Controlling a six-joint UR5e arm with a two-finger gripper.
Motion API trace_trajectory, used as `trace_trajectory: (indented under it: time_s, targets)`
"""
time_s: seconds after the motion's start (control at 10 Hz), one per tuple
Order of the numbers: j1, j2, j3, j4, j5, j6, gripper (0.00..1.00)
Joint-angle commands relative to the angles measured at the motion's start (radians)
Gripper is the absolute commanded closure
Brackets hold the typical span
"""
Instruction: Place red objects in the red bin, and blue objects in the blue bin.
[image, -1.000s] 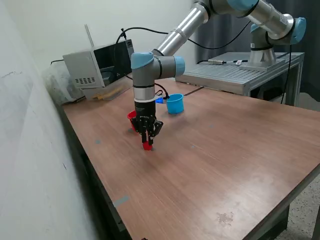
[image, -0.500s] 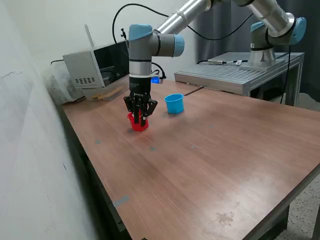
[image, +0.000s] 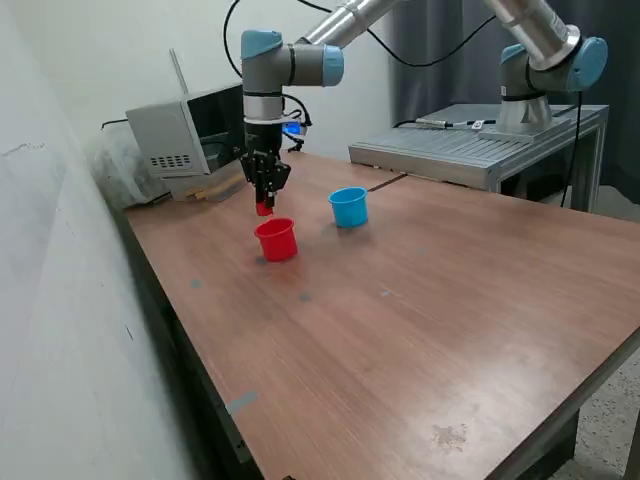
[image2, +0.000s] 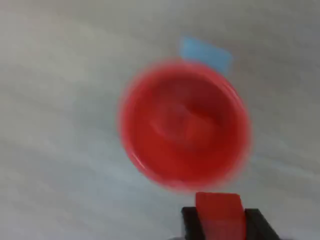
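Red plastic fills part of my wrist view: the red cup (image2: 184, 125) sits open-mouthed below me, badly blurred. My claw (image: 264, 207) is clamped on a red cube (image2: 220, 215), which shows between the two dark fingers (image2: 190, 222). From the exterior view, the cube (image: 264, 208) hangs in the air above the wooden table (image: 420, 320), slightly toward that view's left of the red cup (image: 277, 240) and clear of its rim.

The red cup stands upright on the table. Its inside may hold another red shape, but the blur does not let me confirm that.

A light-blue patch (image2: 205, 52) shows just past the red cup's rim in my wrist view; I cannot tell what it is. The blue cup (image: 349, 207) stands upright toward the exterior view's right of the red cup, apart from it.

A grey box-shaped device (image: 185, 135) rests at the far edge of the table, behind my arm.
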Motion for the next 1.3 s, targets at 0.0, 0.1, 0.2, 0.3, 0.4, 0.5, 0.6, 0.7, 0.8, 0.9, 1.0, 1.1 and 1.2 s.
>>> trace_trajectory:
  time_s: [0.0, 0.1, 0.2, 0.3, 0.4, 0.5, 0.6, 0.7, 0.8, 0.9, 1.0, 1.1, 1.2]
  targets:
    - [-0.066, -0.021, 0.052, 0.039, -0.003, 0.000, 1.00]
    - [-0.066, -0.032, 0.071, 0.045, -0.002, -0.001, 1.00]
    - [-0.062, -0.035, 0.076, 0.051, 0.000, 0.000, 1.00]
    - [-0.054, -0.038, 0.076, 0.053, 0.004, 0.000, 1.00]
    - [-0.052, -0.038, 0.074, 0.055, 0.009, 0.000, 1.00]
    - [-0.052, -0.038, 0.074, 0.055, 0.017, 0.000, 1.00]
    - [-0.051, -0.038, 0.074, 0.053, 0.030, 0.000, 1.00]
    - [-0.051, -0.038, 0.074, 0.053, 0.046, 0.000, 1.00]
    - [-0.052, -0.038, 0.074, 0.053, 0.067, 0.000, 1.00]
    - [-0.051, -0.038, 0.074, 0.053, 0.078, 0.000, 1.00]
    - [-0.051, -0.038, 0.074, 0.052, 0.080, 0.000, 1.00]
    - [-0.051, -0.038, 0.074, 0.050, 0.092, -0.001, 1.00]
    - [-0.051, -0.038, 0.074, 0.048, 0.095, -0.001, 1.00]
